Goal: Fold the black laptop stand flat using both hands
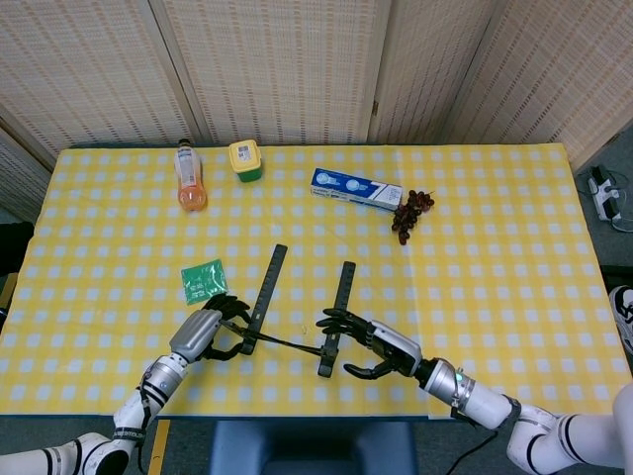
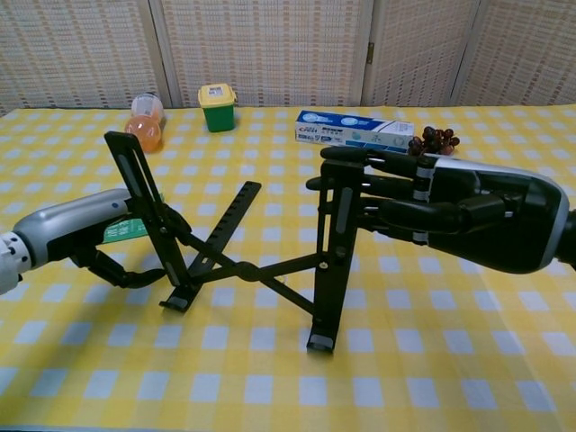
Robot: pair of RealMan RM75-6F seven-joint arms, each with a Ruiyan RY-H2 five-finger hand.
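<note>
The black laptop stand [image 2: 243,265] stands unfolded near the table's front edge, with two uprights joined by crossed links [image 1: 287,343]. My left hand [image 2: 90,238] curls its fingers [image 2: 171,220] around the lower part of the left upright [image 2: 144,202], and it also shows in the head view [image 1: 203,334]. My right hand [image 2: 450,220] holds the right upright [image 2: 335,252], its long fingers [image 2: 360,157] stretched across behind it and the thumb coming in from the front. In the head view the right hand [image 1: 374,341] wraps the right bar [image 1: 341,297].
At the back of the table stand an orange drink bottle [image 1: 188,176], a yellow-lidded green jar [image 1: 245,159], a blue-and-white box [image 1: 356,188] and dark grapes [image 1: 410,213]. A green packet [image 1: 203,280] lies just beyond my left hand. The yellow checked cloth [image 1: 495,277] covers the table.
</note>
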